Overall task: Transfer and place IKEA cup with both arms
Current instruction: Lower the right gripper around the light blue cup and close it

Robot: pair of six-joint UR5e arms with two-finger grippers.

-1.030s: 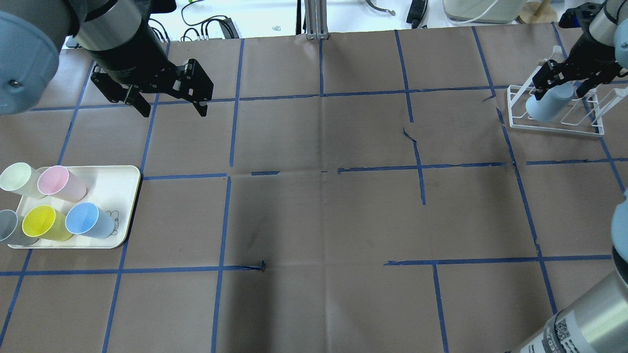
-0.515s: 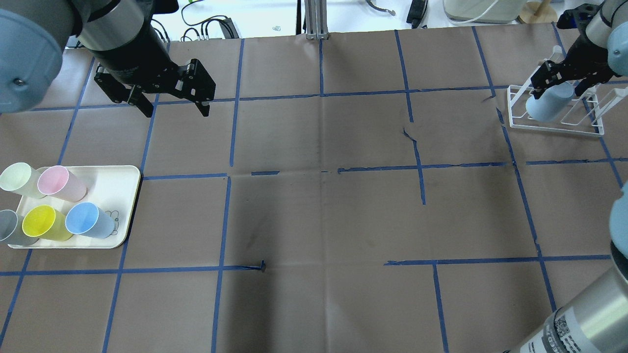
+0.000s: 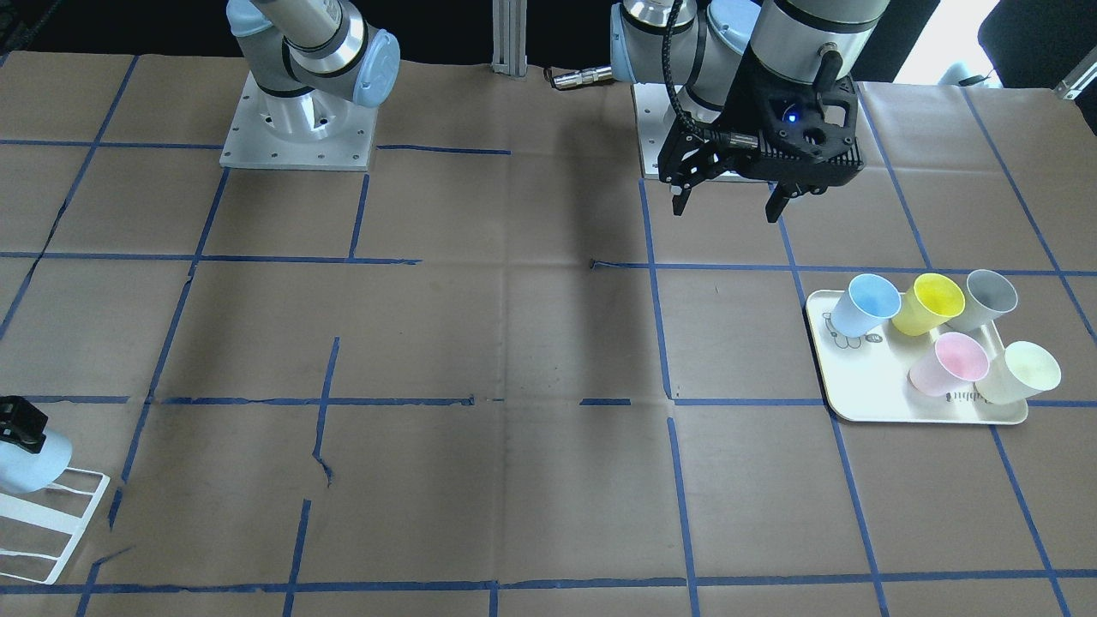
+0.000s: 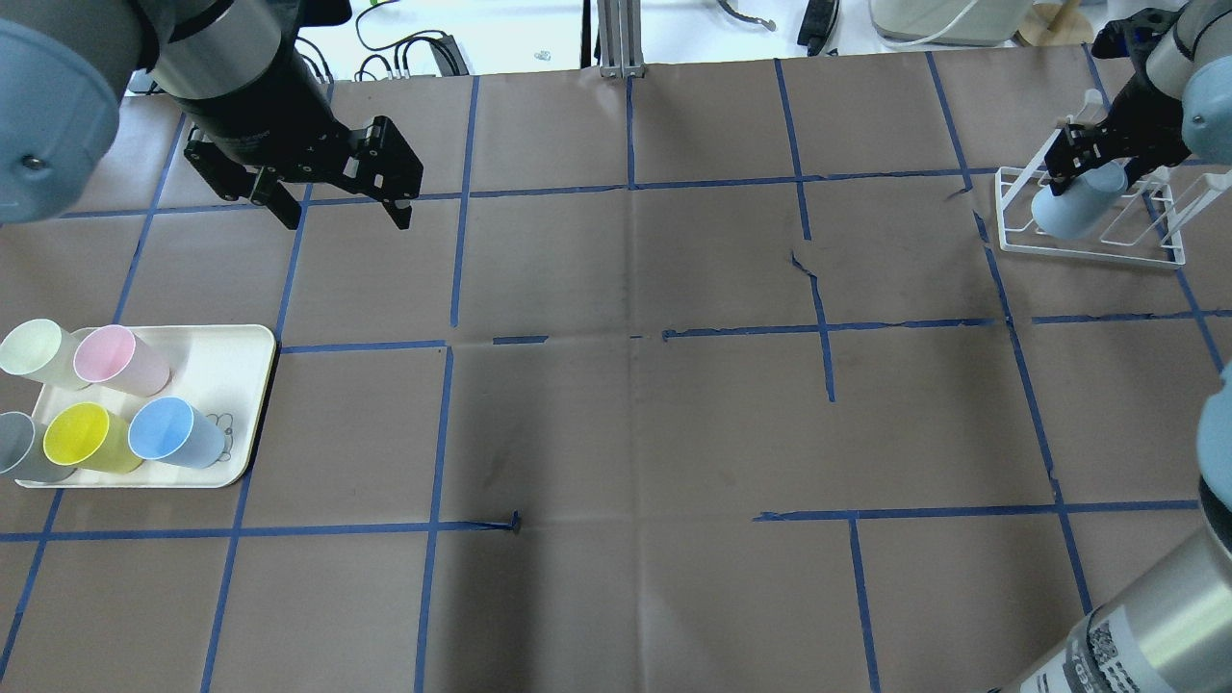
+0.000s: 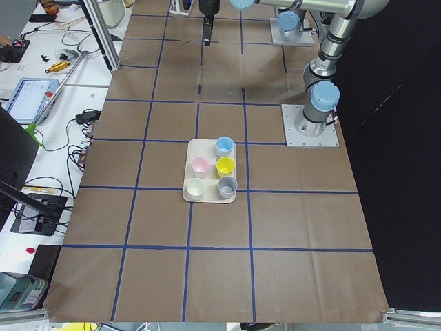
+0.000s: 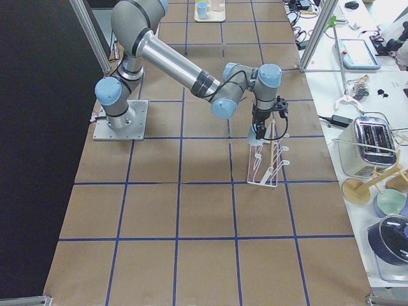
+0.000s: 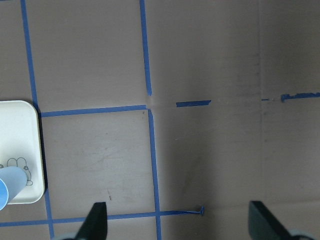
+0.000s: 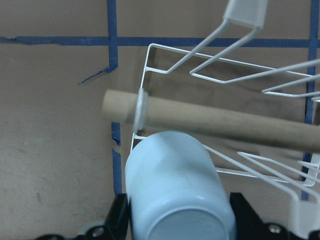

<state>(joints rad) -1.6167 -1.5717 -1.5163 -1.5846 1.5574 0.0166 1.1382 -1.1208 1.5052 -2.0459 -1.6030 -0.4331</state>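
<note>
A pale-blue IKEA cup point(image 4: 1076, 204) lies tilted, bottom up, on the white wire rack point(image 4: 1097, 243) at the far right. My right gripper point(image 4: 1105, 164) is closing around it. In the right wrist view the cup point(image 8: 175, 185) fills the space between both black fingers, with the rack's wooden bar just beyond it. My left gripper point(image 4: 343, 221) hangs open and empty above the far left of the table, also seen in the front view point(image 3: 724, 214). A second pale-blue cup point(image 4: 173, 433) stands on the cream tray point(image 4: 241, 366).
The tray also holds a pink cup point(image 4: 120, 358), a yellow cup point(image 4: 87, 438), a pale-green cup point(image 4: 34, 351) and a grey cup point(image 4: 14, 445). Brown paper with blue tape lines covers the table. Cables and equipment lie beyond the far edge.
My right gripper has shifted slightly toward the far right at the rack, and the cup has stayed almost in place. The left arm has barely moved.
</note>
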